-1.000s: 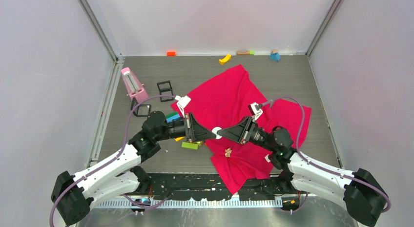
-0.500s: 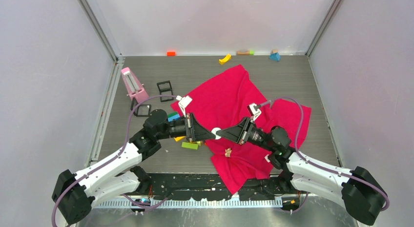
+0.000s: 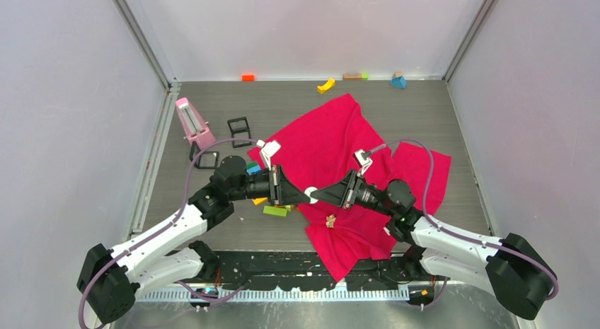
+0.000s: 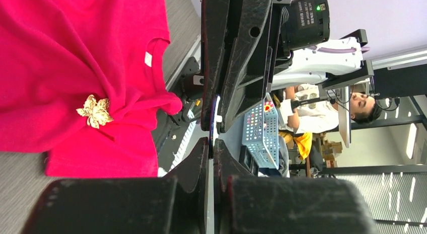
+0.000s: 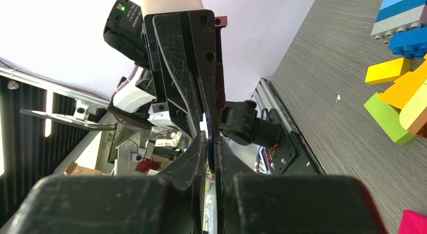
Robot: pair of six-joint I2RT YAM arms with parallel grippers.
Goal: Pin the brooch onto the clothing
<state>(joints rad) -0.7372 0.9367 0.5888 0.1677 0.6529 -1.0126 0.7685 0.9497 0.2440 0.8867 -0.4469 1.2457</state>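
The clothing point(image 3: 332, 141) is a crimson T-shirt spread crumpled across the middle of the table, its white neck label point(image 4: 148, 58) showing. The brooch point(image 3: 330, 220), a small golden flower shape, lies on the shirt's near part point(image 4: 94, 111), below both grippers and touching neither. My left gripper point(image 3: 305, 195) and right gripper point(image 3: 319, 194) meet tip to tip above the shirt's left edge. A thin white-and-blue disc point(image 3: 312, 193) sits edge-on between them. It is pinched in the left fingers point(image 4: 211, 141) and sits between the right fingers point(image 5: 211, 143).
Green point(image 3: 274, 211) and blue point(image 3: 250, 169) toy blocks lie under the left wrist, more of them at the right of the right wrist view point(image 5: 398, 88). A pink wedge-shaped object point(image 3: 192, 124) and two black frames point(image 3: 239, 129) stand left of the shirt. Small blocks point(image 3: 325, 85) line the back wall.
The right gripper's jaws have closed in on the disc held at the left gripper's tips. Both arms have moved down a little.
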